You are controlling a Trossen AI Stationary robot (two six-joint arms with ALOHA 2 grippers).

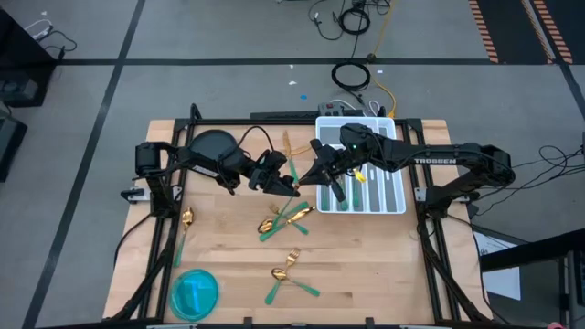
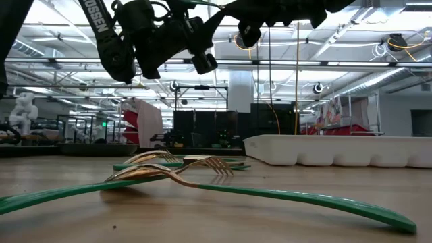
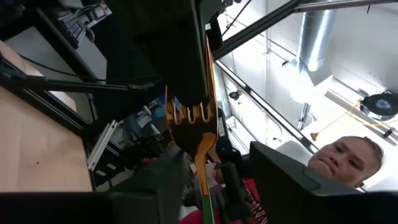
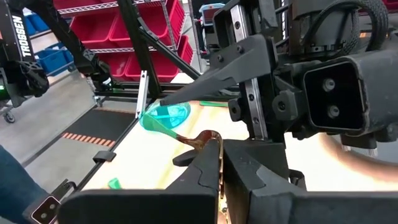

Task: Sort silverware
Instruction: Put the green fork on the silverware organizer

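A fork (image 3: 194, 134) with a gold head and a green handle hangs in the air over the middle of the table, between my two grippers. My right gripper (image 1: 320, 172) comes in from the right and is shut on it. My left gripper (image 1: 280, 183) faces it from the left and is open; its fingers (image 3: 158, 193) stand on either side of the handle, and I see no touch. More silverware lies on the wood: a heap (image 1: 283, 219), a pair (image 1: 288, 267) and a spoon (image 1: 186, 224). The white tray (image 1: 395, 196) holds several pieces. My right gripper pinches the fork's gold tine end (image 3: 210, 68) between its two shut fingers (image 4: 205, 165), which lie along the tines. They come about level from the table's right. The fork is clear of the table, and its handle (image 3: 205, 202) reaches between the left gripper's fingers.
A dark round plate (image 1: 212, 146) sits at the far left and a turquoise plate (image 1: 195, 292) at the near left. The black frame rails (image 1: 169, 228) run along the table's sides. A person (image 3: 342, 163) shows beyond the table in the left wrist view.
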